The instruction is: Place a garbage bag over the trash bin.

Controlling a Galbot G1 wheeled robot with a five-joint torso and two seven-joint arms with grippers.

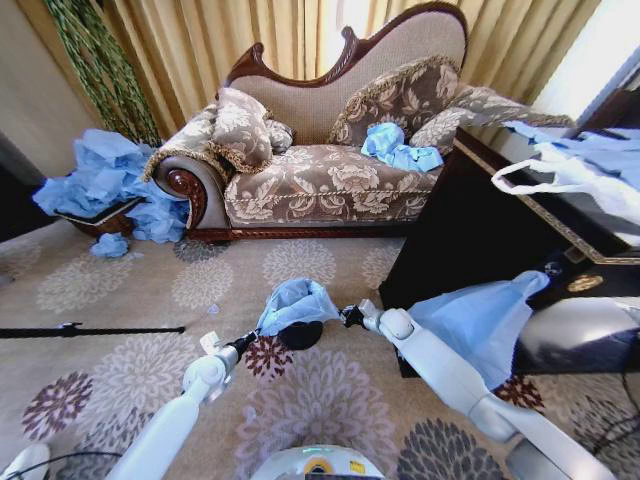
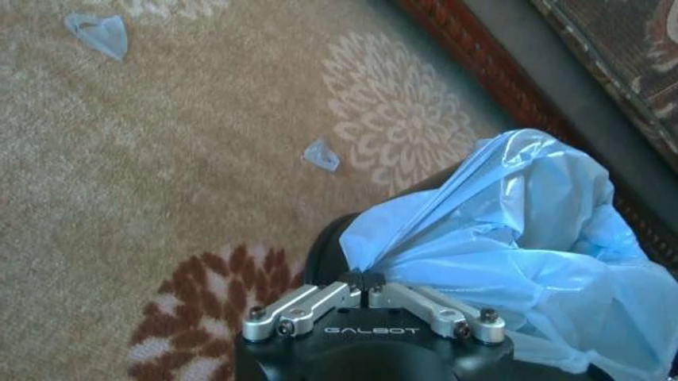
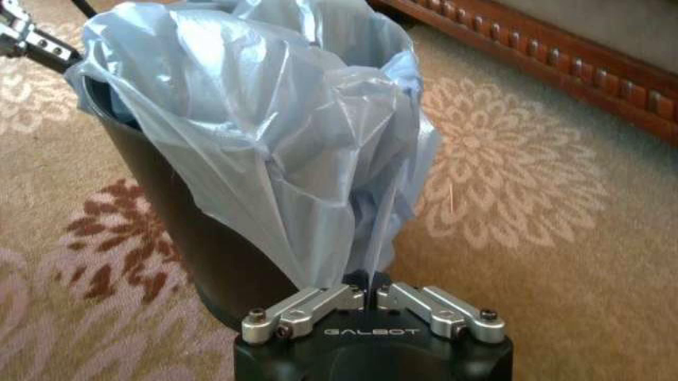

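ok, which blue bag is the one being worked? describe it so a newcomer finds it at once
On the patterned carpet in front of the sofa, find the small black trash bin between the two grippers. The garbage bag is the light-blue one draped over its rim, pinched by the left gripper and right gripper, unlike the loose blue heap beside the sofa.

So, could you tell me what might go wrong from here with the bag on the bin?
Both grippers, left gripper and right gripper, are shut on the thin garbage bag, pulled taut at the pinches, so it might tear. The bag drapes over one side of the trash bin while bare rim shows near the left gripper; it could slip off unevenly. The small bin stands free on the carpet and looks tilted, so a sideways tug may tip it.
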